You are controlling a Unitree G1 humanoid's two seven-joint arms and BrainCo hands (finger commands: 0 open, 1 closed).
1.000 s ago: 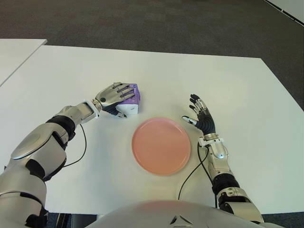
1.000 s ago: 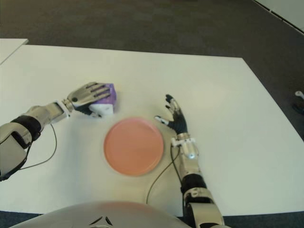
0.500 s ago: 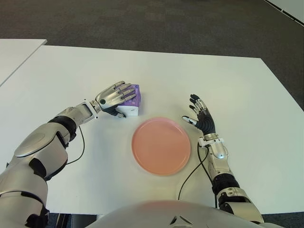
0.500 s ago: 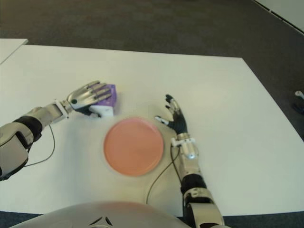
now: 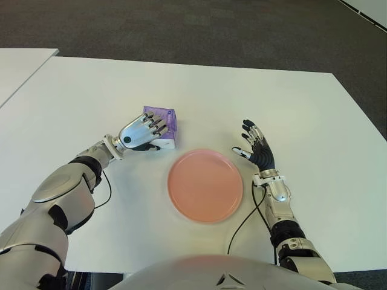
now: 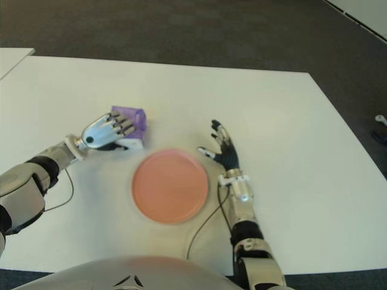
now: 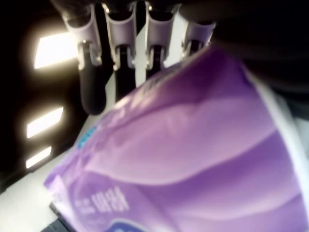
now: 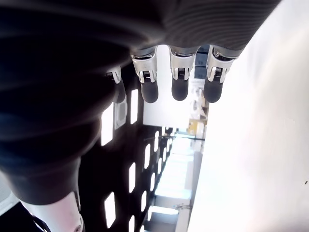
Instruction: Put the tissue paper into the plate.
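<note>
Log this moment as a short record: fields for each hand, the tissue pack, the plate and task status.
left hand: closing on the tissue pack, left of the plate
right hand: open, holds nothing, right of the plate
tissue pack: purple, not yet gripped by the left hand, behind the plate's left edge
plate: pink, nothing in it, on the white table
status: pack not yet in plate

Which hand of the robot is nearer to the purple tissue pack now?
Left. The left hand is closing on the tissue pack, beyond the plate on its left side. The right hand shows open, right of the plate, far from the pack.

Tissue pack point(image 5: 162, 122) – near side hidden by left hand point(image 5: 143, 131)
</note>
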